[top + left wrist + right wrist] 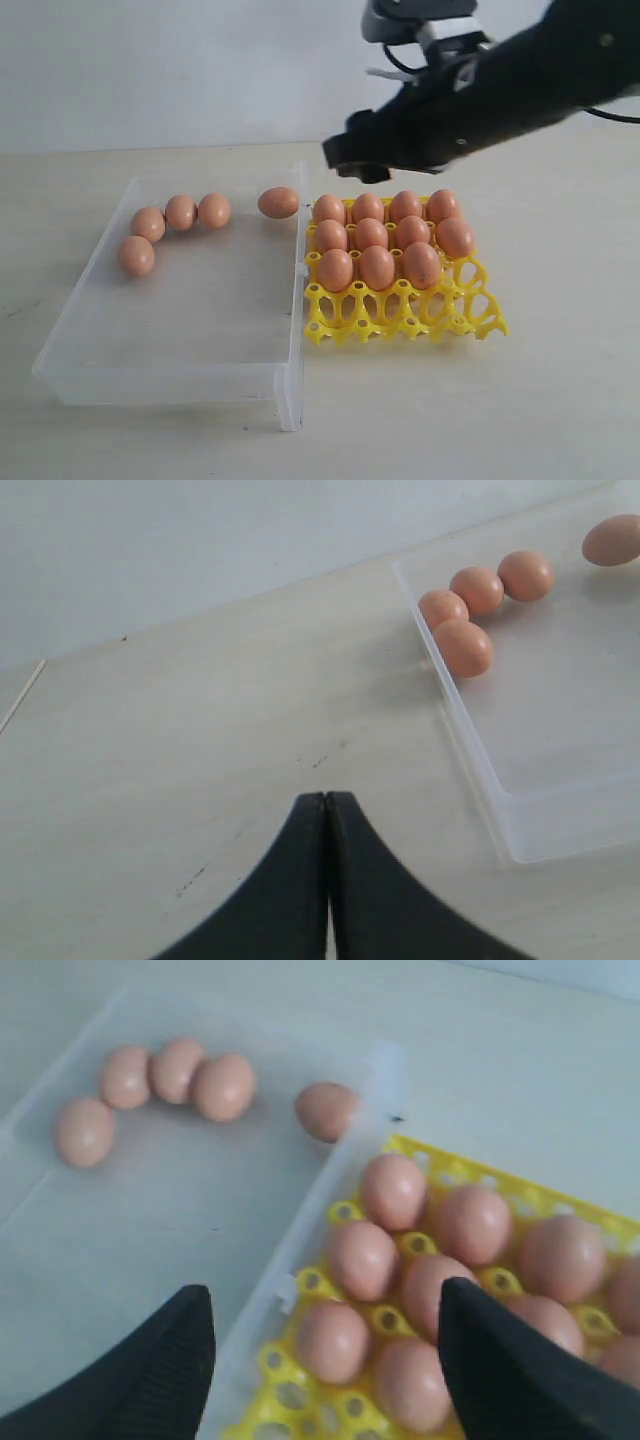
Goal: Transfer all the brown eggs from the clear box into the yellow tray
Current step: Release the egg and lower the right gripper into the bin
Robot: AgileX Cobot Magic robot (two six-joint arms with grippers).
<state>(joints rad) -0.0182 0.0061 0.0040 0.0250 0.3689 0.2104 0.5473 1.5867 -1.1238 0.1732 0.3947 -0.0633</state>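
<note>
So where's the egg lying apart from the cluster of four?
Exterior view: the lone egg lies in the far right corner of the clear box, beside the wall next to the yellow tray.

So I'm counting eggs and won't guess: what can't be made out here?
- Exterior view: the right pincer, its jaws lost against the dark arm.
- Right wrist view: the bright yellow plastic lattice egg tray runs off the edge, so its orange-brown eggs cannot all be counted there.
- Left wrist view: the shallow clear plastic box is cut by the frame; the tray is out of view.
</note>
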